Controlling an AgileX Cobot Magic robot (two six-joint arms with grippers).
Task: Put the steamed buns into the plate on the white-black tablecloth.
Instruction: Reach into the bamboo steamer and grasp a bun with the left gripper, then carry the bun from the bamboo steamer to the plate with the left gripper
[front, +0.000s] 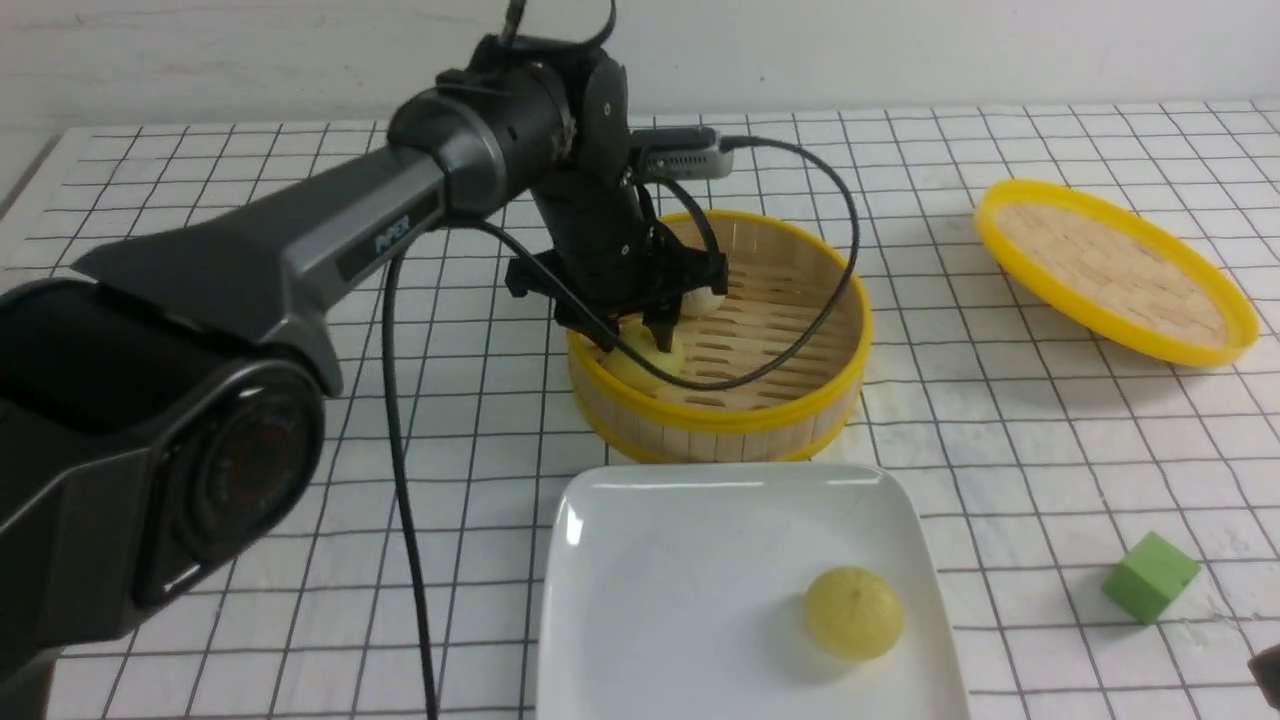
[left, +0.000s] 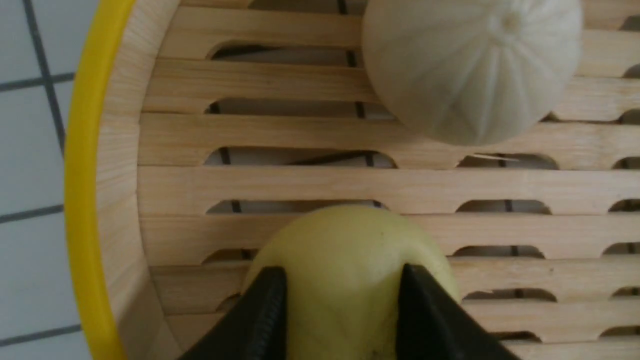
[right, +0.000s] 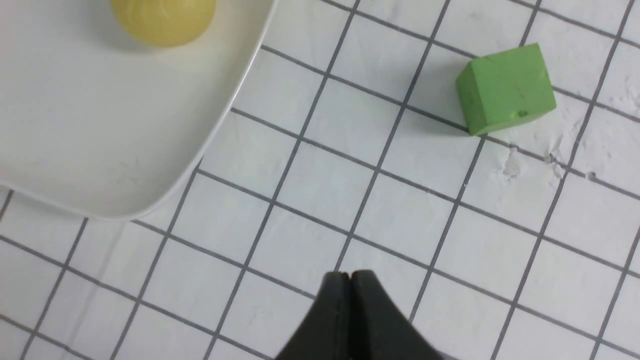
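Inside the steamer (front: 720, 417), near its left wall, a yellow bun (left: 350, 240) lies between the spread fingertips of the left gripper (left: 342, 280), the nearer arm; closing the fingers would come next.

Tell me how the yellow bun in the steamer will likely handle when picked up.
The yellow bun looks smooth and domed, so it may roll or slip if nudged off-centre. Its matte, doughy-looking skin suggests it could dent under a hard squeeze. Being small, it is probably light to lift.
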